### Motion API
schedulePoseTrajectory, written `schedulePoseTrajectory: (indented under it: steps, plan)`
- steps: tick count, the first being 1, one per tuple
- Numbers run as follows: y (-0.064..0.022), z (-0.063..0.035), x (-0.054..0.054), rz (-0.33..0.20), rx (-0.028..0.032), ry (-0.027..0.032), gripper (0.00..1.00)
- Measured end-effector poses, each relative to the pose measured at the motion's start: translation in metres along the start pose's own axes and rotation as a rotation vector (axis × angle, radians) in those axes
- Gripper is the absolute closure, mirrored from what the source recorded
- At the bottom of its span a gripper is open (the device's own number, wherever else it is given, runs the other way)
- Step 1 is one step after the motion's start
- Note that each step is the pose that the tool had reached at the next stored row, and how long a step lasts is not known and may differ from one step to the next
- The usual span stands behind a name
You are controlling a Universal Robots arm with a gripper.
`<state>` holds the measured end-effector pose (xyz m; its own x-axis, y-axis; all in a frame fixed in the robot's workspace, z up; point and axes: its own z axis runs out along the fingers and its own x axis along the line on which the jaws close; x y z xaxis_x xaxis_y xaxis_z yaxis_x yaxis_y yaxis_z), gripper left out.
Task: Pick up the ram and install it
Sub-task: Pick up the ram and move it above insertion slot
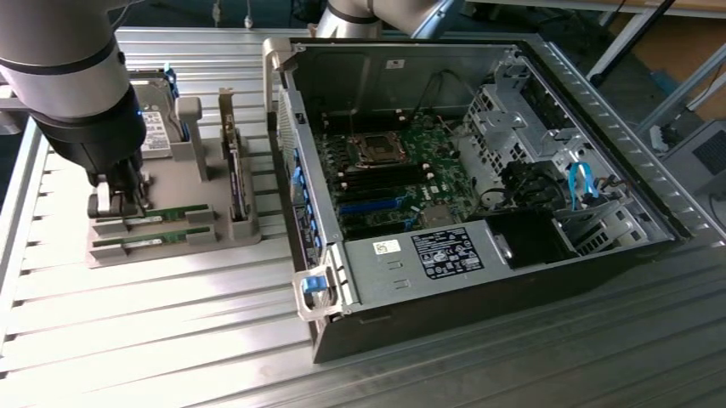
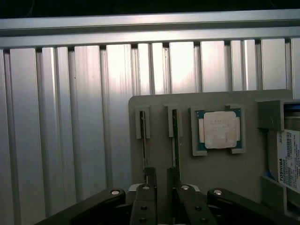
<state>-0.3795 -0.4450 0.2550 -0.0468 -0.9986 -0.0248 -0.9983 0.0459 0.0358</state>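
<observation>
Slatted aluminium table [image 1: 170, 323]: hand [image 2: 161, 179] open, low over ram [image 1: 172, 213], nothing gripped.

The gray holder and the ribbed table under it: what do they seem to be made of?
The gray holder looks like matte plastic, perhaps printed: dull, even gray with no glare. The ribbed table looks like bare aluminium: silvery grooved slats with bright reflections.

Ribbed metal table [image 1: 170, 340] — shiny, matt plastic holder [image 1: 170, 183]
</observation>
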Motion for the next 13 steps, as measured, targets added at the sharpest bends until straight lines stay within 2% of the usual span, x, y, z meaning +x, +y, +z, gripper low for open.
schedulePoseTrajectory:
  steps: [5,13]
  plan:
    - [0.0000,0.0005,0.000,0.000,0.0003,-0.0002,0.76]
    - [-0.0004,0.0111,0.001,0.000,0.0002,-0.0001,0.76]
